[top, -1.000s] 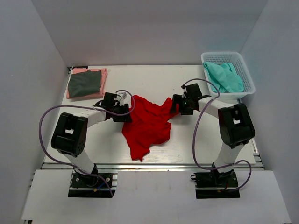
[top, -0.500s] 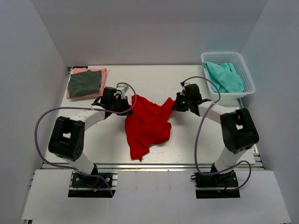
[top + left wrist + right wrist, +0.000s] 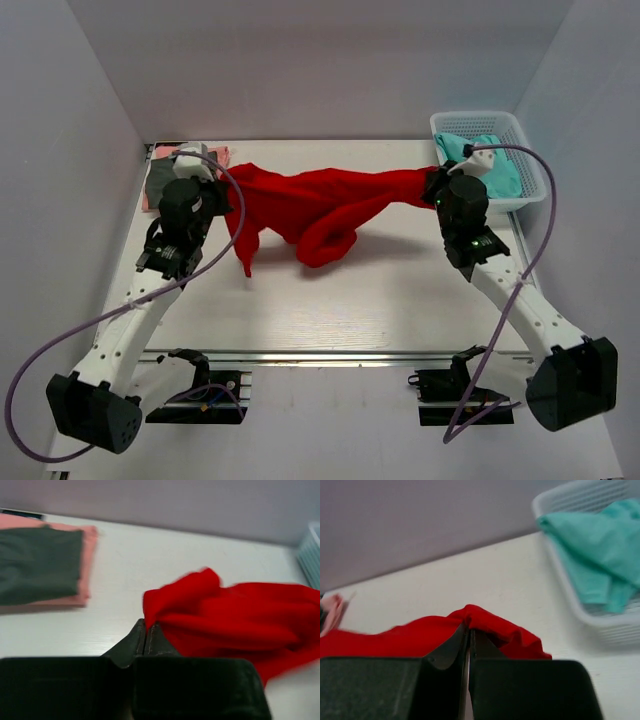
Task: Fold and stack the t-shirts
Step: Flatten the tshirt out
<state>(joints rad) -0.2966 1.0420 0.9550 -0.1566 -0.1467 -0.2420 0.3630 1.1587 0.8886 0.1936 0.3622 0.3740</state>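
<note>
Item 1, red t-shirt (image 3: 320,200): held off the table (image 3: 340,300) between the two grippers and drawn out left to right across the far half of the work area. The cloth is bunched rather than flat. Its middle sags in a rounded fold, and a narrow tail hangs down near the left end. The top view does not show whether these low parts touch the table.

Item 2, left gripper (image 3: 228,192): positioned at the left end of the red t-shirt. In the left wrist view its fingers (image 3: 135,637) stand together with no gap, pinching a peak of red fabric at their tips. The remaining cloth trails away to the right.

Item 3, right gripper (image 3: 432,187): positioned at the right end of the garment, just beside the near-left corner of the basket. In the right wrist view its fingers (image 3: 452,642) are pressed together on a ridge of red cloth.

Item 4, folded stack: a dark grey t-shirt (image 3: 35,565) lies folded on a salmon pink t-shirt (image 3: 89,555) at the far left corner of the table. The pink edges show along the right and near sides of the grey one. The left arm partly covers this stack in the top view.

Item 5, white lattice basket (image 3: 580,605): stands at the far right corner and holds a crumpled teal garment (image 3: 600,545).
</note>
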